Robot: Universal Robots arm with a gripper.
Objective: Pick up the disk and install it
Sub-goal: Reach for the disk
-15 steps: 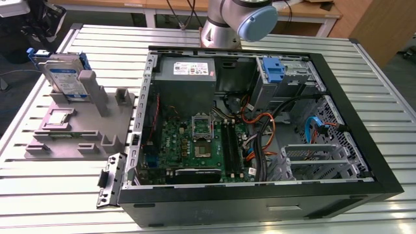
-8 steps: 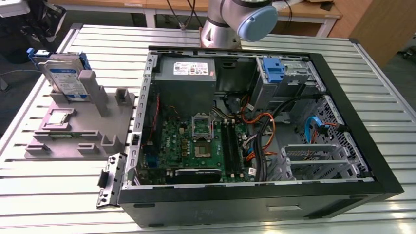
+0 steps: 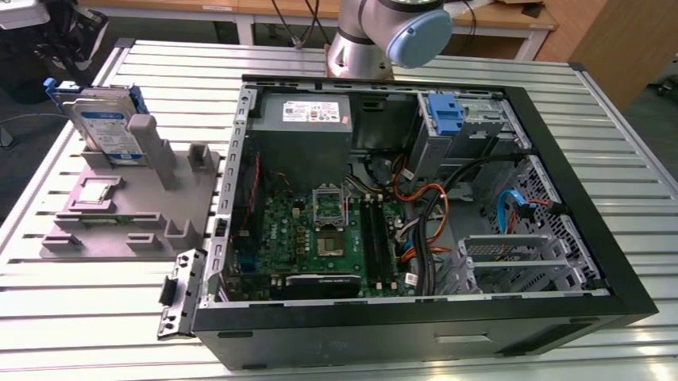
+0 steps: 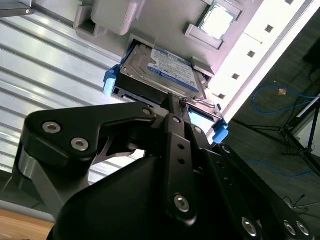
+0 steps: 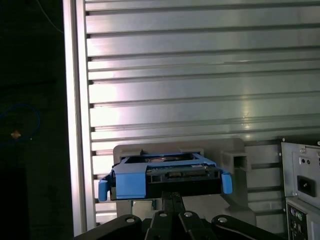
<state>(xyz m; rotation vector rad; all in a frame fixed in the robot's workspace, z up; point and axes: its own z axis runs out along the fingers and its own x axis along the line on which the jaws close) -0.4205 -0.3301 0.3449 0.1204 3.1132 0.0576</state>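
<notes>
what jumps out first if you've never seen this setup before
The open black computer case takes up the middle of the exterior view, its green motherboard and cables laid bare. At the exterior view's left the disk stands on edge in a grey holder on the slatted metal table, blue rails round its edges. In the first wrist view the black gripper sits close to that disk.

1 disk [image 3: 106, 131], 1 computer case [image 3: 424, 327]
</notes>
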